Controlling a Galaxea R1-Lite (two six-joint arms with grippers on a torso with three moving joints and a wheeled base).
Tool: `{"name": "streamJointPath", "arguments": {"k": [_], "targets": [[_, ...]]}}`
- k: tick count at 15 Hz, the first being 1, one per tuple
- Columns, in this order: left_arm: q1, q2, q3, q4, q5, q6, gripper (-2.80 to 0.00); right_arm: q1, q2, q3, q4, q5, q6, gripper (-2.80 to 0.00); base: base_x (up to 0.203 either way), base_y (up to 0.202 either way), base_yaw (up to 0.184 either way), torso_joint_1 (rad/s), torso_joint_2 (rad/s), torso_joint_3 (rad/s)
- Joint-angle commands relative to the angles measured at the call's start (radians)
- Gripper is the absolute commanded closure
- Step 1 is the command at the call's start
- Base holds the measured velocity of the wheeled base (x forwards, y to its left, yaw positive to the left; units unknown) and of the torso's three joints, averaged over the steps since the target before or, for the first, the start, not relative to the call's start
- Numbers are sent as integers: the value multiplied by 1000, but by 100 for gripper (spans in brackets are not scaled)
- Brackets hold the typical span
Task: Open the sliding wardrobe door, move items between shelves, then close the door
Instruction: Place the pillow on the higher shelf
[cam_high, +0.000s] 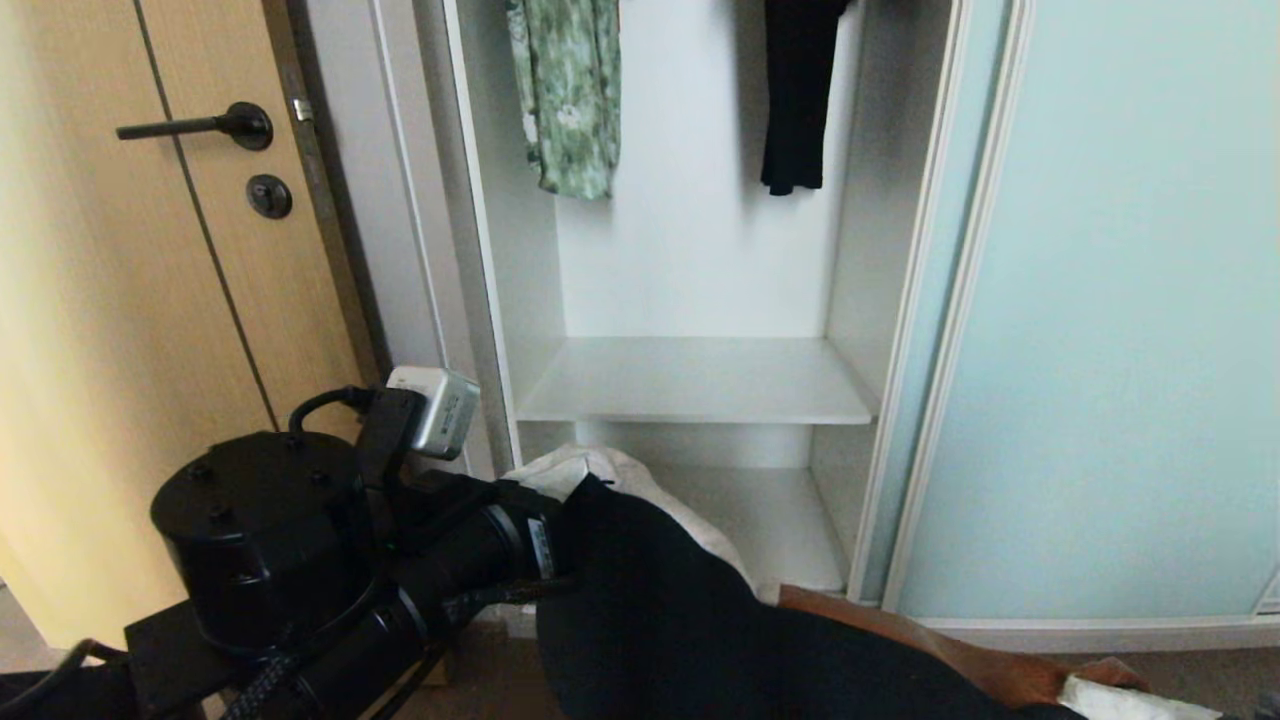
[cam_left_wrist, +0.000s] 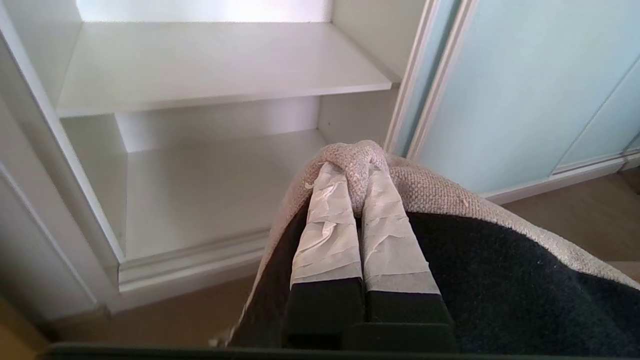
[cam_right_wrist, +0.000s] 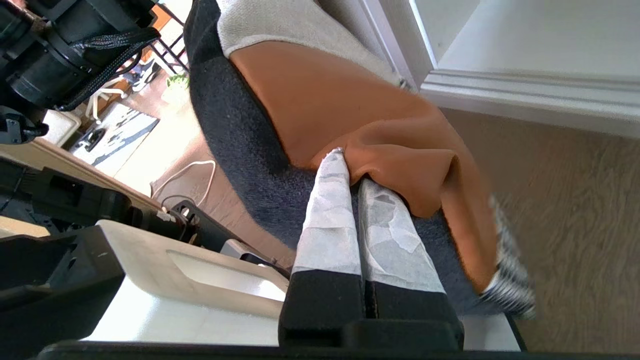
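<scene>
White wardrobe boards fill the middle of the scene: the upper shelf (cam_high: 700, 385) sits bare, and the lower shelf (cam_high: 770, 530) beneath it is bare too, with the brown floor (cam_right_wrist: 575, 200) in front. Far up inside hang a green floral garment (cam_high: 568, 95) on the left and a long black garment (cam_high: 797, 95) to its right. The sliding wardrobe door (cam_high: 1130, 320) stands pushed to the right, leaving the compartment open. A tan wooden door (cam_high: 120, 300) with a black handle (cam_high: 195, 125) closes off the left side.

Near the robot, in front of the lower shelf, the bundle of clothes (cam_high: 680, 620) is held off the floor between both arms and blocks the lower edge of the wardrobe. The left gripper (cam_left_wrist: 356, 187) has its jaws clamped on the pale knitted edge at the bundle's left end. The right gripper (cam_right_wrist: 350, 167) has its jaws clamped on the rust-orange fold at the right end.
</scene>
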Motion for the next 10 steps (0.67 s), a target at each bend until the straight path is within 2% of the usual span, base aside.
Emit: {"name": "streamJointPath", "arguments": {"k": [1, 10], "targets": [[0, 3, 0, -6, 2, -1, 0, 1, 6, 2, -2, 2, 4, 0, 195, 0, 0, 2, 6, 4], [0, 6, 3, -6, 2, -1, 0, 1, 13, -3, -2, 4, 4, 0, 197, 0, 0, 3, 2, 2]]}}
